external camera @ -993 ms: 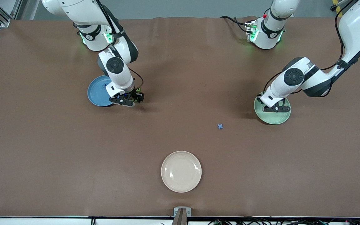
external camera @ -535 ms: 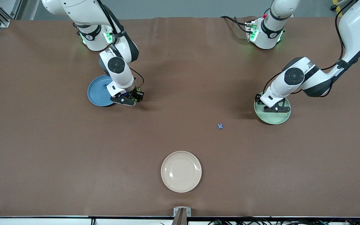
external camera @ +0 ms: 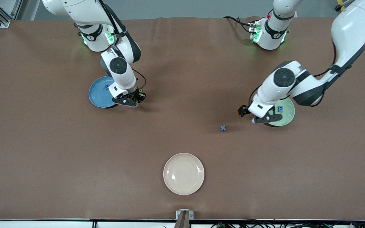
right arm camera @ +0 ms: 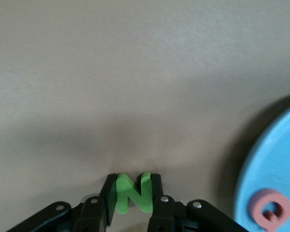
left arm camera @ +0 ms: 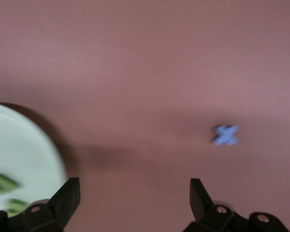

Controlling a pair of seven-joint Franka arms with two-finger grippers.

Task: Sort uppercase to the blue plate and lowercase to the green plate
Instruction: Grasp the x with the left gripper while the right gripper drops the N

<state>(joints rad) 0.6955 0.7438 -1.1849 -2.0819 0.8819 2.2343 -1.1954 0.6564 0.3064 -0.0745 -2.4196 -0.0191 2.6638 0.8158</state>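
Beside the blue plate [external camera: 101,92], the right gripper [right arm camera: 131,195] clamps a green N [right arm camera: 133,193], while the left gripper [left arm camera: 134,199] hangs wide open between the green plate [external camera: 288,110] and the x [external camera: 223,128].

Plates: three total, one blue plate [external camera: 98,93], one green plate [external camera: 286,110], one cream plate [external camera: 183,174]. Foam letters I can count: one green N [right arm camera: 132,193], one pink Q [right arm camera: 270,210] and one more small blue letter [external camera: 106,86] on the blue plate, one blue x [external camera: 223,128] on the table, one blue m [external camera: 280,109] plus two green letters [left arm camera: 2,183] on the green plate; that makes seven. Arms: two, one gripper each.
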